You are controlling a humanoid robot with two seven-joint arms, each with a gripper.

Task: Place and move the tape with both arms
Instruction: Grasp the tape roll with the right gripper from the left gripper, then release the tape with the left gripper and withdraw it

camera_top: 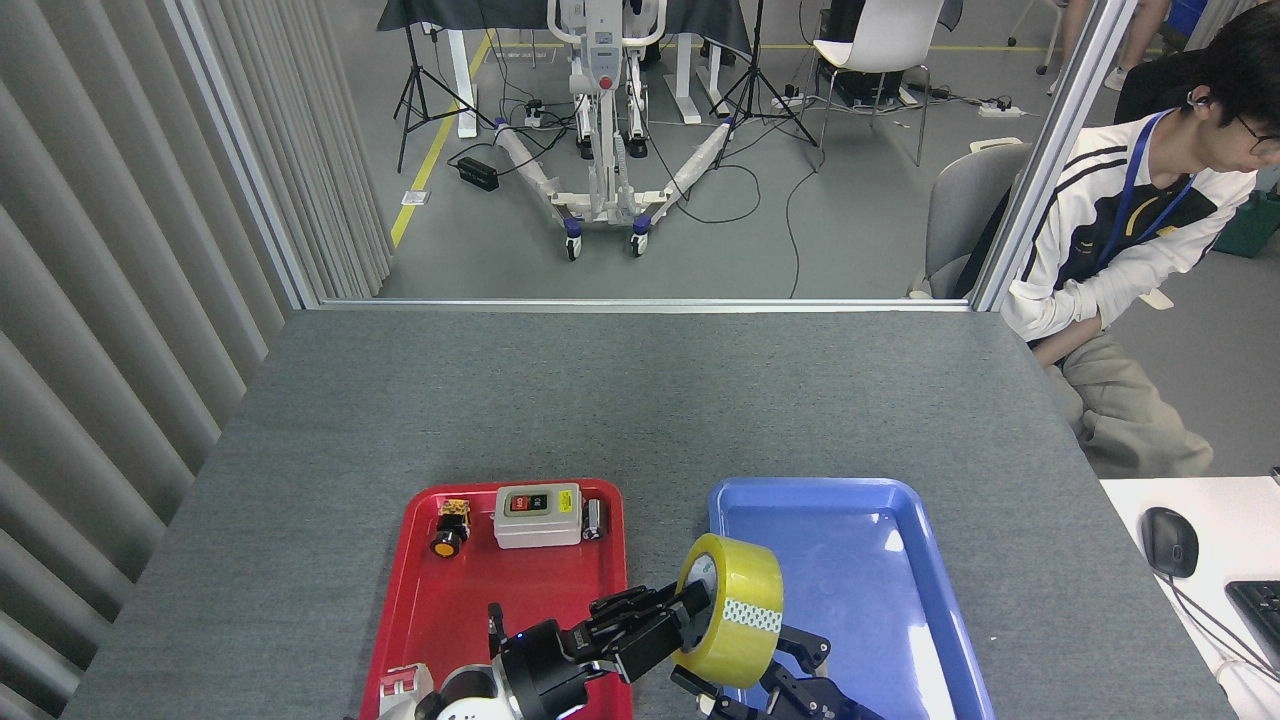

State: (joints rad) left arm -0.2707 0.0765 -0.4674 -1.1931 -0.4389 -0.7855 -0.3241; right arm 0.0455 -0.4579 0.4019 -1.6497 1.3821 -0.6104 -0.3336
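The yellow tape (738,612) hangs in the air on its edge, over the gap between the red tray and the left rim of the blue tray (900,500). A white patterned patch shows on its side. My left gripper (690,608) comes in from the lower left and is shut on the roll's left rim, with fingers reaching into the white core. My right gripper (768,688) sits low at the bottom edge, just under the tape, closing on it, with one black finger (808,650) to the right of the roll and another to its lower left. Most of its body is out of view.
The red tray (420,600) at the left holds a grey switch box (537,515), a small yellow-capped button (450,527) and a small metal part (594,518). A person sits beyond the table's right edge. A mouse (1168,540) lies on a white desk at the right.
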